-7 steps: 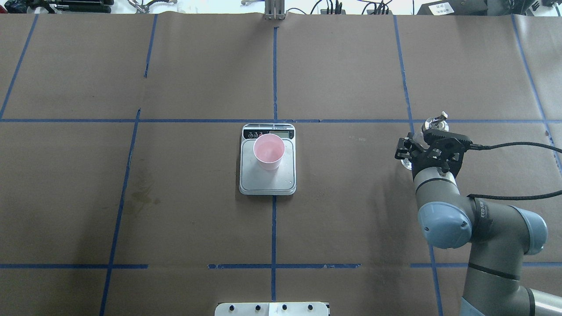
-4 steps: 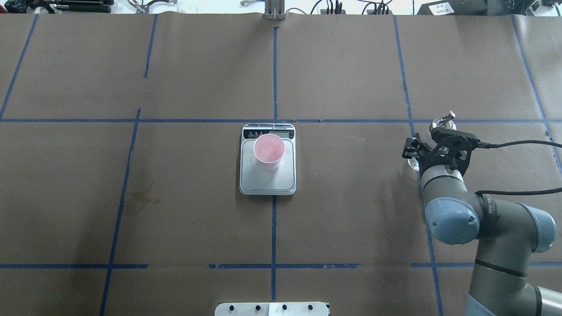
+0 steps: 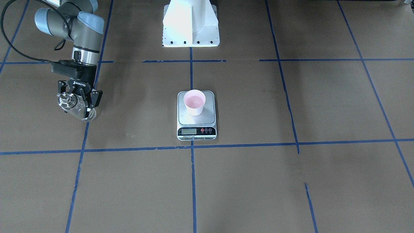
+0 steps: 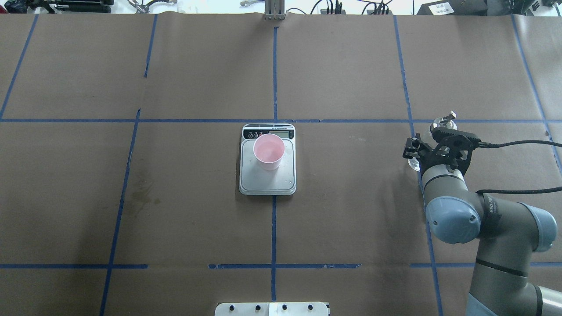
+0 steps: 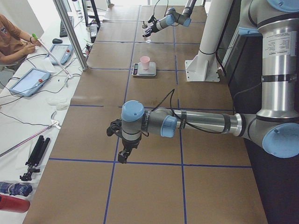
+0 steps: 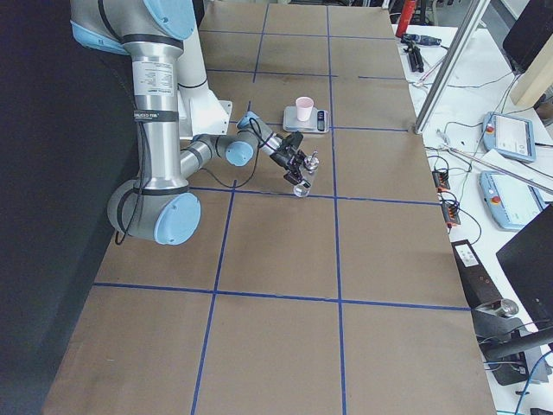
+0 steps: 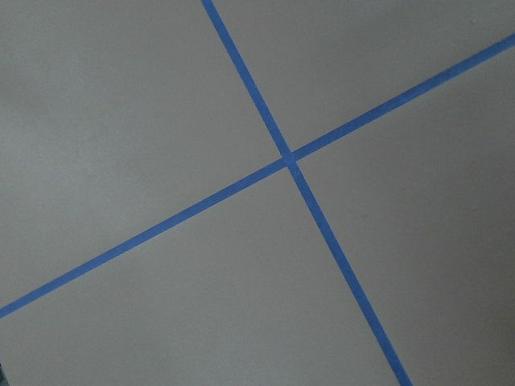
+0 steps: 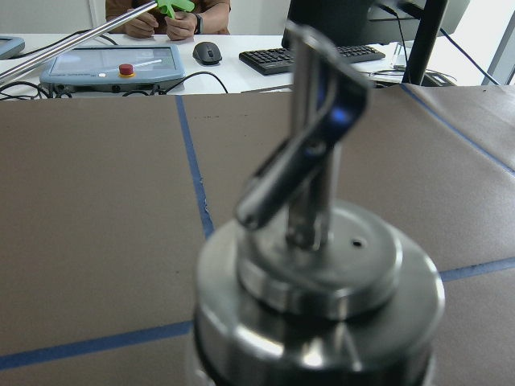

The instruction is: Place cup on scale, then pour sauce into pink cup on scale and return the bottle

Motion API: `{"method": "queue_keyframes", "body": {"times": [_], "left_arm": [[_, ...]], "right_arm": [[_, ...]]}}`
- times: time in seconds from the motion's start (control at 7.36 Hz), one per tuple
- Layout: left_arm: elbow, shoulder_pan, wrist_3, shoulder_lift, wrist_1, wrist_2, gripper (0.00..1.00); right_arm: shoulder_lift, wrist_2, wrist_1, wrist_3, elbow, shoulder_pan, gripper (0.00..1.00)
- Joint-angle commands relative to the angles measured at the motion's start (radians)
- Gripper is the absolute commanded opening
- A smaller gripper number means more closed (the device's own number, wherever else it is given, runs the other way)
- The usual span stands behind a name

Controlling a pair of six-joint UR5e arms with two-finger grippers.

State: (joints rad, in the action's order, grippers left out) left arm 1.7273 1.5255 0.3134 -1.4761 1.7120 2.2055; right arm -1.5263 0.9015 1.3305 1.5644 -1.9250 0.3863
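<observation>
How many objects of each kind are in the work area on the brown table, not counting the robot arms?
cup: 1
scale: 1
bottle: 1
Total: 3

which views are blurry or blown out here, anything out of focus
Right wrist view: bottle collar fills the foreground, blurred; the desks behind look sharper. Left wrist view: dim and soft, only blue tape on paper. Front-facing view: white robot base washed out.
</observation>
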Motion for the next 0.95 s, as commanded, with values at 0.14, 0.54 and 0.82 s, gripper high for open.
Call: {"method": "queue_keyframes", "body": {"times": [0.14,0.54,0.82], "left_arm": [[0.000,-0.001,0.001,-0.001,0.000,0.000,1.00],[0.000,0.001,0.001,0.000,0.000,-0.001,1.00],[0.000,0.001,0.001,-0.001,0.002,-0.001,1.00]], "right_arm": [[-0.003,0.004,-0.001,0.000,0.007,-0.001,0.00],[-0.003,0.004,-0.001,0.000,0.021,-0.003,0.00],[-0.003,0.023,-0.001,0.002,0.011,-0.003,0.00]]}}
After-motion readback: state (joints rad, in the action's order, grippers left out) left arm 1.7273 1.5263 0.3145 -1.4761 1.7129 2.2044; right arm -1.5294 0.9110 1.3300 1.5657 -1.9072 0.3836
